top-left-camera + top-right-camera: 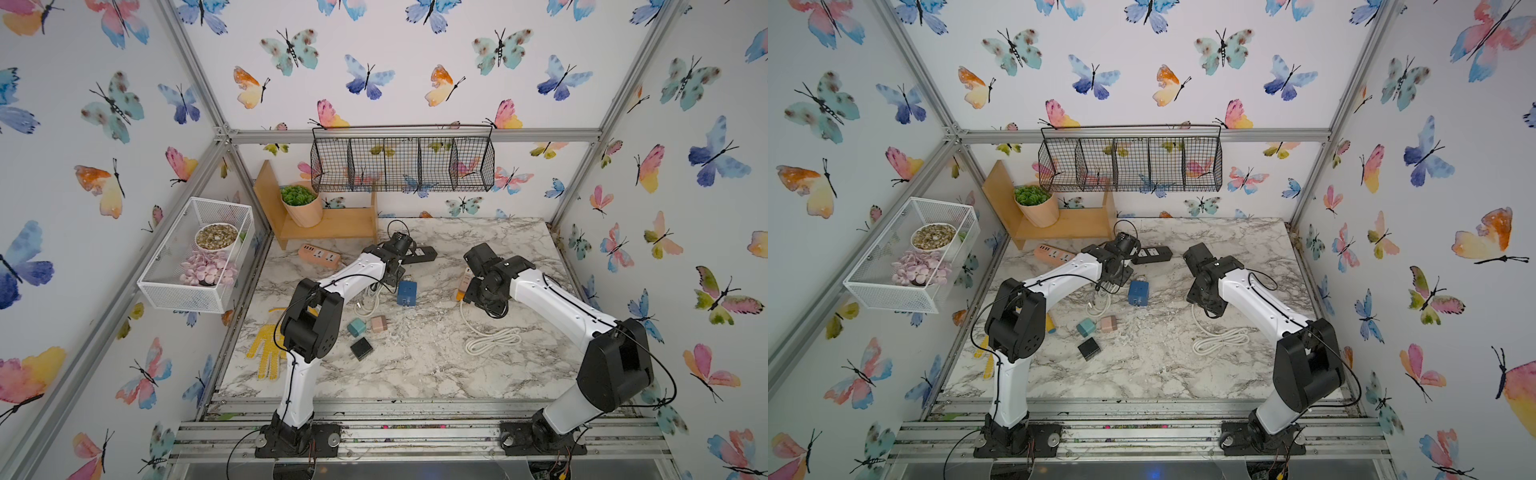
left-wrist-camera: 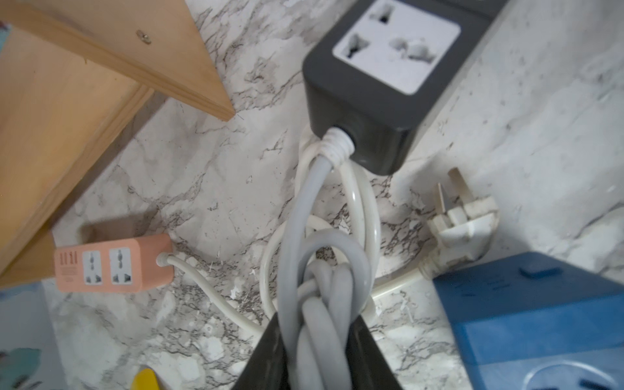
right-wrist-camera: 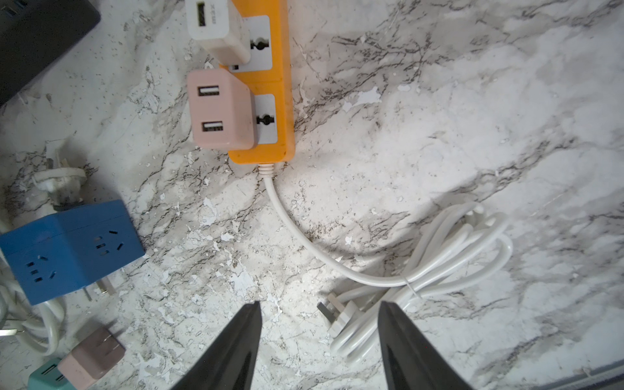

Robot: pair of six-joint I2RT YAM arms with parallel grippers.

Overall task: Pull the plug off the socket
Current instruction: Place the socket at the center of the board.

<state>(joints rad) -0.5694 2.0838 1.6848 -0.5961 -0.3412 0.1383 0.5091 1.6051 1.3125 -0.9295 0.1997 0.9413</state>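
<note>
The orange power strip [image 3: 283,84] lies on the marble table [image 1: 415,374] right of centre, largely covered by the right arm from above. A white charger plug [image 3: 216,30] and a pink charger plug [image 3: 219,108] sit pushed into its sockets, side by side. The right gripper [image 3: 319,305] hangs over the table near the strip's cord end, fingers spread wide with nothing between them. Bare marble runs from the strip toward the right and back edges, and the coiled white cord [image 1: 492,338] lies nearer the front. The left half is crowded with a dark power strip [image 1: 419,253], a peach power strip [image 1: 320,254], a blue socket cube [image 1: 406,293], small loose adapters [image 1: 356,327], and a yellow glove [image 1: 266,349] at the left edge. The left gripper [image 2: 315,315] has the dark strip's bundled gray cord [image 2: 304,209] between its fingers, touching both. Whether they squeeze it I cannot tell. Marble along the front edge is open. Butterfly-papered walls in a metal frame close three sides, with a wooden shelf [image 1: 332,224] in the back-left corner.
</note>
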